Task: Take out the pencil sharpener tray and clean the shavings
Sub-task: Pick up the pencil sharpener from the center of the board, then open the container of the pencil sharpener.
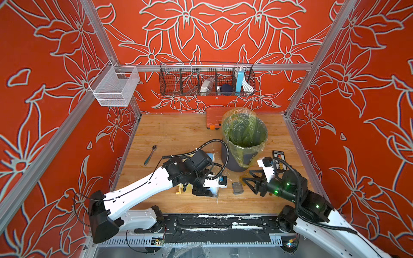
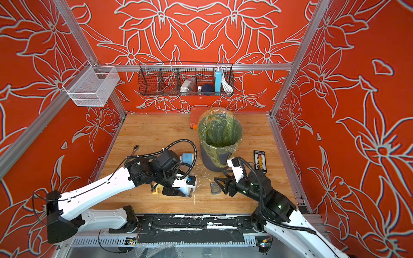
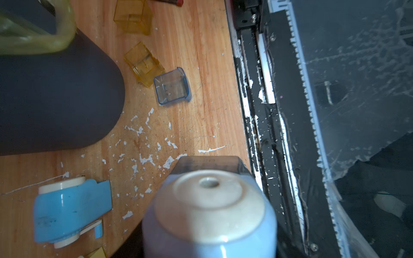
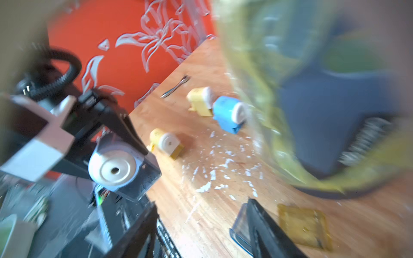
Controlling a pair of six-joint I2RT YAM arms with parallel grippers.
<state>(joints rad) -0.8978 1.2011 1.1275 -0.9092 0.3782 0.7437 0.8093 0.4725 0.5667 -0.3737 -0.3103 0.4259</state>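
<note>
Firmly, left pincer (image 4: 118, 166) clamps blue sharpener (image 3: 207, 212); right pincer (image 1: 247, 176) gapes beside tray (image 3: 172, 86).

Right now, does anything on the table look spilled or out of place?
Yes. Whitish shavings lie scattered over the wooden table beside the dark bin, not inside it. Two yellow trays and a blue tray lie loose nearby.

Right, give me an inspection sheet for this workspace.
surface: wooden table; white shavings scattered near the bin.
job's things: held sharpener, tray in place; clear tray and two yellow trays loose.
clutter: ratchet, orange case, black card, spare blue sharpener, two yellow sharpeners.
grippers: left tool shut on held sharpener; right tool open beside clear tray.
cables: black conduits arc over both arms.
surroundings: red floral walls, wire basket, mesh basket.
</note>
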